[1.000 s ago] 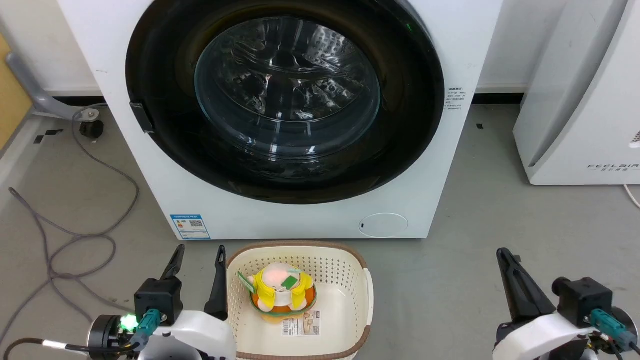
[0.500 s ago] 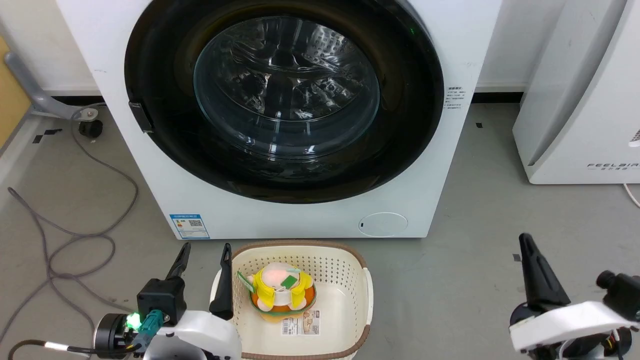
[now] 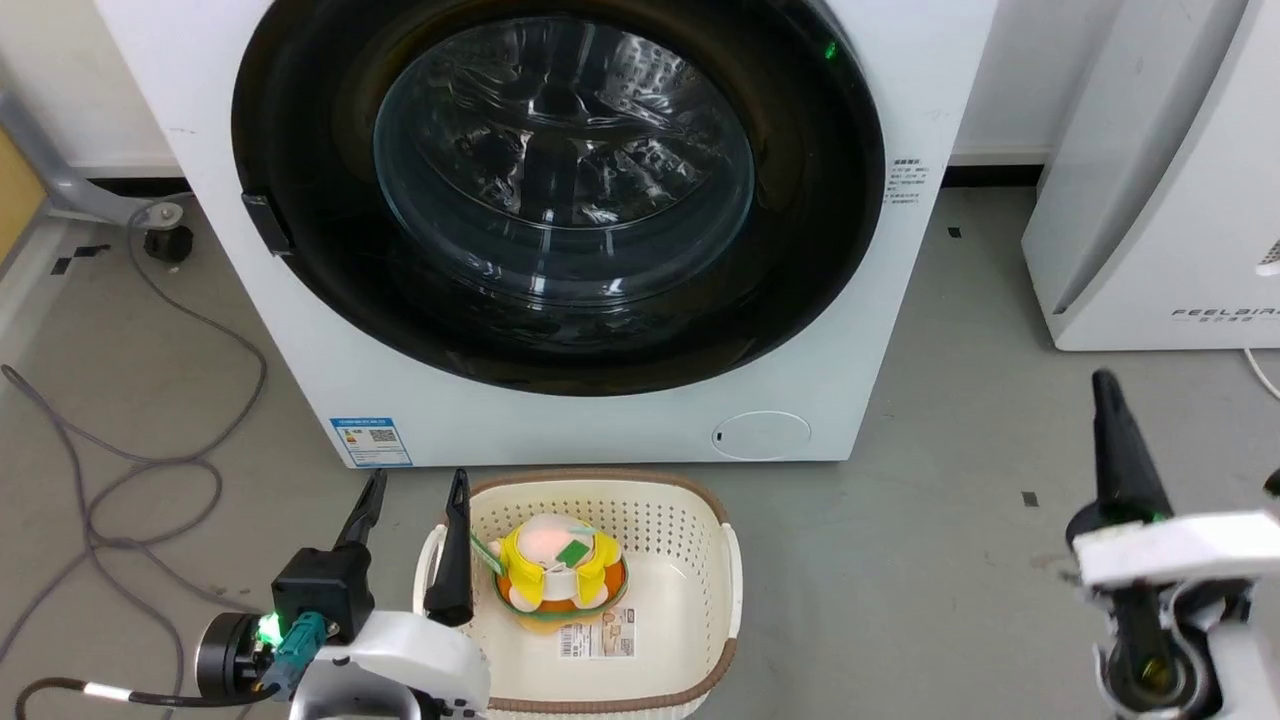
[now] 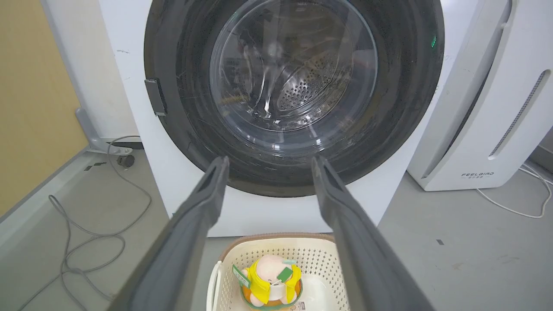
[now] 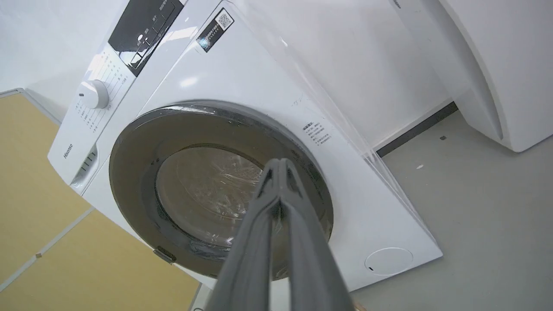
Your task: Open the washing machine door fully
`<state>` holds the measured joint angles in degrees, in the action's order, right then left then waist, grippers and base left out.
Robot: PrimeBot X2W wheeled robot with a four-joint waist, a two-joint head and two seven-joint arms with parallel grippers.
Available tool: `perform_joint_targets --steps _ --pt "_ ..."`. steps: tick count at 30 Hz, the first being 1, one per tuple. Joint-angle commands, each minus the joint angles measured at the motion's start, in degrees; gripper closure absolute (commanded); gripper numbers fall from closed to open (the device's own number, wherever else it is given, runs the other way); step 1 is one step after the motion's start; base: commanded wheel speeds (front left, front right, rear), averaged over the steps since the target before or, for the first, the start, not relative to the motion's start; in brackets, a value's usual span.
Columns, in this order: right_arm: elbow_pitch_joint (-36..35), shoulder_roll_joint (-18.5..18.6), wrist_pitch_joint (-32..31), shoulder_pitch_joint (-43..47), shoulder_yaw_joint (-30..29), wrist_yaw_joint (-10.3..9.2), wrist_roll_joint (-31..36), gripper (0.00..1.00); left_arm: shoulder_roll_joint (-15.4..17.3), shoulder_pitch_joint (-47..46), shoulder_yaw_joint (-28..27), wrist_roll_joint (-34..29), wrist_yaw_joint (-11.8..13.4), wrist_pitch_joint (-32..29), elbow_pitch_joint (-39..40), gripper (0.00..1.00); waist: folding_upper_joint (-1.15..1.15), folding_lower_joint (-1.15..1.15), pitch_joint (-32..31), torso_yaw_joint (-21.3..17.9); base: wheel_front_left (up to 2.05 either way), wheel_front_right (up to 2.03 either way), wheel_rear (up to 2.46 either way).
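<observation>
Status: the door [image 3: 560, 170] sits shut and flush in the front of the washing machine [image 3: 600, 430], its glass bowl facing the robot. No part of the opening task is done.

Left side: a cable [image 3: 150, 470] loops on the floor at the machine's lower left corner. The left gripper [image 3: 418, 480] hovers low with its fingers apart, holding nothing. It is just beside the left rim of the basket [image 3: 600, 482], which stands on the floor in front of the machine with a toy [image 3: 558, 570] inside. In the left wrist view the spread fingers frame the door's lower rim from a distance. A small dark tab [image 3: 262, 222] sits on the door's left rim and is probably the pull point.

Right side: the right gripper [image 3: 1103, 380] has its fingers pressed together and holds nothing. The right wrist view confirms the fingers meet at the tips.

Change over the last second: the right gripper has risen from the lower right of the head view towards the machine's right side, and its wrist has rolled. The left gripper has crept forward only slightly. The head camera has also shifted a little. The door has not moved.

Meaning: this is the approach phase, led by the right arm. No contact is made yet. The white appliance [image 3: 1150, 200] stands close on the right, limiting the arm's clearance there.
</observation>
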<state>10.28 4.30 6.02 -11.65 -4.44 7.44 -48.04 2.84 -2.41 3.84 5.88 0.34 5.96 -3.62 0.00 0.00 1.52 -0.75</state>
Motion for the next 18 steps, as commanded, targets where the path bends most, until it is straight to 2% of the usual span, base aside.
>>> perform_joint_targets --steps 1,9,18 --pt "1.03 0.81 0.51 -2.02 -0.27 0.03 -2.39 1.00 0.03 -0.99 0.27 0.39 -0.19 0.53 -0.04 0.00 0.00 0.00 0.25 -0.02 0.00 0.00 0.00" --pt "8.65 5.05 1.44 -13.69 1.28 0.03 -11.12 1.00 0.03 -2.69 0.78 0.86 -0.53 1.49 0.64 0.00 0.00 0.00 2.83 0.27 0.00 0.00 0.00" --pt "18.55 10.87 0.61 -29.37 7.37 0.03 -19.09 1.00 0.03 -5.26 1.44 1.35 -0.87 2.57 1.85 0.00 0.00 0.00 6.61 1.44 0.00 0.00 0.00"
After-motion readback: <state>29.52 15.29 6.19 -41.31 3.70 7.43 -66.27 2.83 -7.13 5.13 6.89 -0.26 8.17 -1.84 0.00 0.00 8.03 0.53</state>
